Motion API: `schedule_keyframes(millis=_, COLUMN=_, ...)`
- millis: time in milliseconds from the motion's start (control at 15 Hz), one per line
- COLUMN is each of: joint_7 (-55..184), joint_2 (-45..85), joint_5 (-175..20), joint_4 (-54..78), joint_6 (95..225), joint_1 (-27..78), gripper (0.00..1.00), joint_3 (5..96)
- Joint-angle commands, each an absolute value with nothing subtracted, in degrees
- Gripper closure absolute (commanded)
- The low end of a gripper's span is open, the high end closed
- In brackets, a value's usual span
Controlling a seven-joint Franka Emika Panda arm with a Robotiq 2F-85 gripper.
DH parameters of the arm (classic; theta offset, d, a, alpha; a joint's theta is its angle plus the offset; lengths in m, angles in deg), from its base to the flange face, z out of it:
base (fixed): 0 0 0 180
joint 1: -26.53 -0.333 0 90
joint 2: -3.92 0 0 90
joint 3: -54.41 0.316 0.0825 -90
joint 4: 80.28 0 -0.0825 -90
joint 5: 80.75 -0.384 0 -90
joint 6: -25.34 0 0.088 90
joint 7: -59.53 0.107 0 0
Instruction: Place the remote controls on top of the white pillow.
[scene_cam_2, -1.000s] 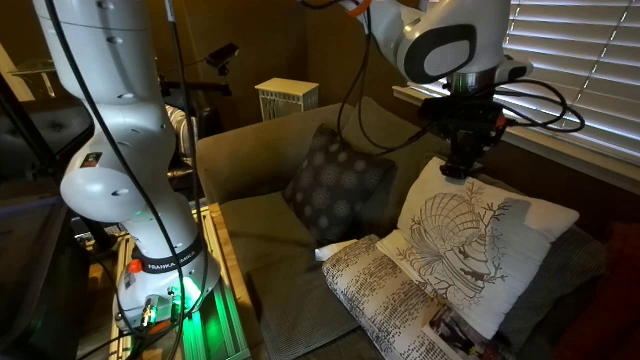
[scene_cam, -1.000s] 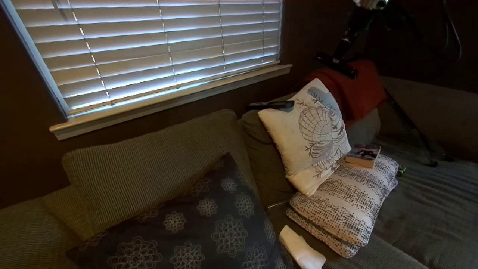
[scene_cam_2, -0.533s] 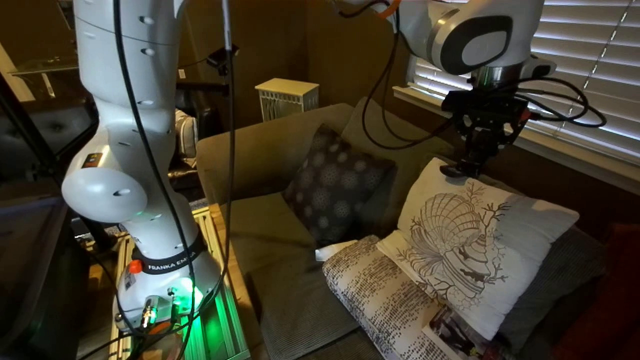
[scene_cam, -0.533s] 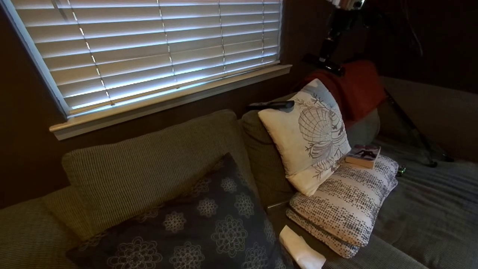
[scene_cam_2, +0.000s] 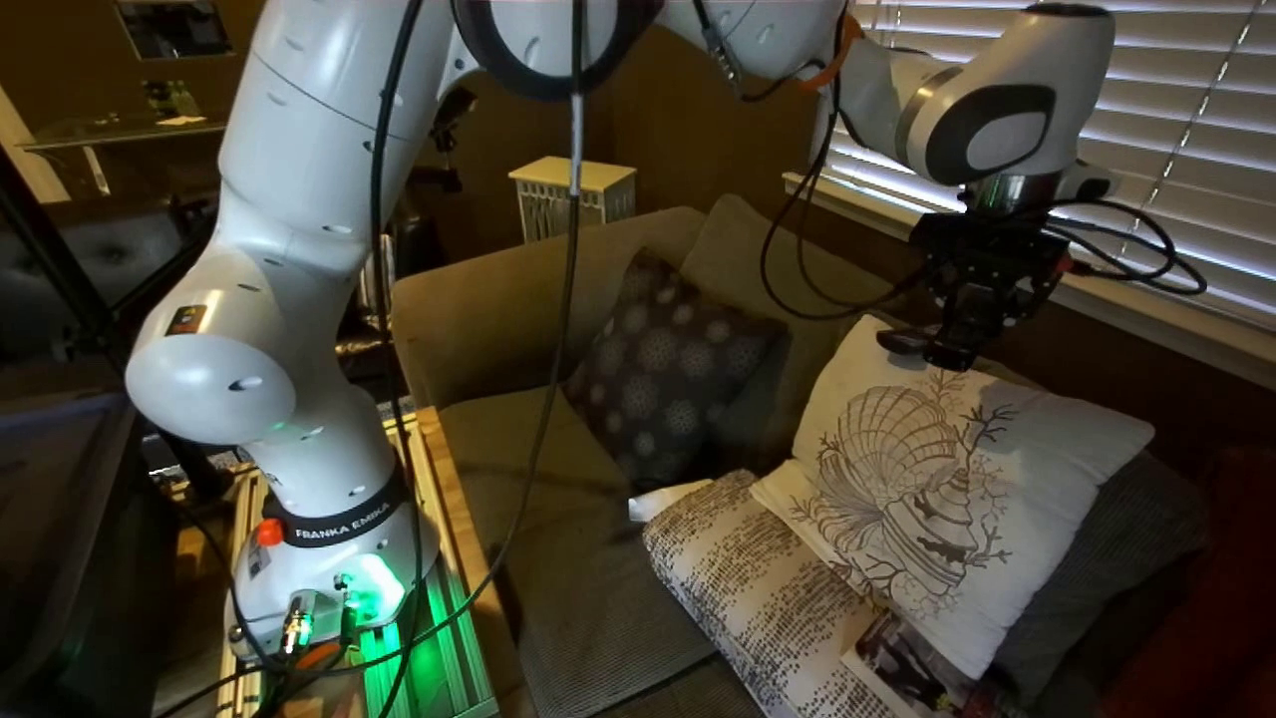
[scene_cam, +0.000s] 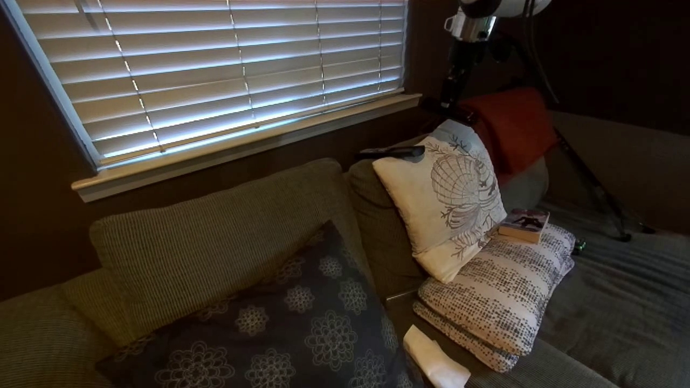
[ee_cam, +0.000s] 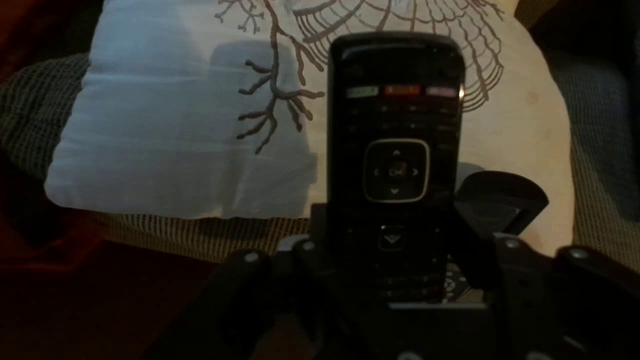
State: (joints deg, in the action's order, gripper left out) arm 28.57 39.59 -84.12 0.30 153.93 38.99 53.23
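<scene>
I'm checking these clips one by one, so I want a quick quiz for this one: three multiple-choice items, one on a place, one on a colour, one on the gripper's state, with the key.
1. Where does the book lie?
A) On the windowsill
B) On the speckled cushion
C) On the dark flowered cushion

2. What colour is the cloth near the white pillow?
A) Red
B) Blue
C) Green

3. What state is the gripper in?
A) Open, with nothing in it
B) Shut on the book
C) Shut on a remote

Key:
1 B: an exterior view shows the book lying on top of the speckled pattern.
2 A: the cloth shows plainly red in an exterior view.
3 C: the wrist view shows a remote clasped in the gripper, its buttons facing the camera.
</scene>
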Motion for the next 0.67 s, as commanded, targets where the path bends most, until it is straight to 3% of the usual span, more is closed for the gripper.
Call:
schedule_keyframes(millis=0, joint_7=31.26, joint_2=46.43, joint_5=-82.26, joint_4=-10.05, joint_6=149.27, joint_1=38.72, gripper=0.65, joint_3=53.52)
schedule_keyframes(millis=600, joint_7=36.07, joint_2=55.86, joint_5=-82.56, joint_4=-21.22, joint_6=147.44, joint_1=38.40, gripper=0.65, joint_3=53.87)
